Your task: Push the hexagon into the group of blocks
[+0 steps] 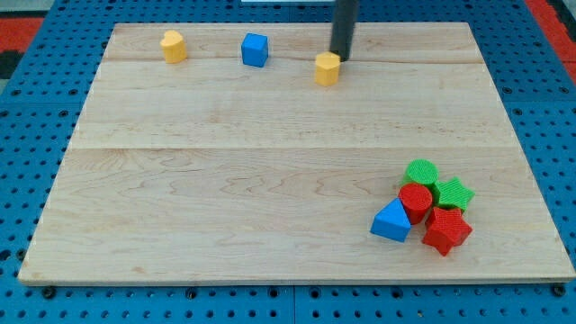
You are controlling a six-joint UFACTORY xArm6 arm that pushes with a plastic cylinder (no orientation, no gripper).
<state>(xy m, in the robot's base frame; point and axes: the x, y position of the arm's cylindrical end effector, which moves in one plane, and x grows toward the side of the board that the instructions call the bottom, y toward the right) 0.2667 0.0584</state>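
Tip [340, 58]: no gripper fitted, touching yellow hexagon [328, 68] at upper right. Risk: off-centre push slips it past the group [425, 209]; long travel across desk [270, 180].

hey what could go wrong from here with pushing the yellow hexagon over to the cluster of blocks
My tip sits at the upper right of the yellow hexagon block, near the wooden board top edge. The group with the red cylinder lies far off at the view's bottom right, so over that long push the hexagon may slip off the tip sideways. Arriving too hard could also scatter the group, perhaps knocking the red star block off the board.
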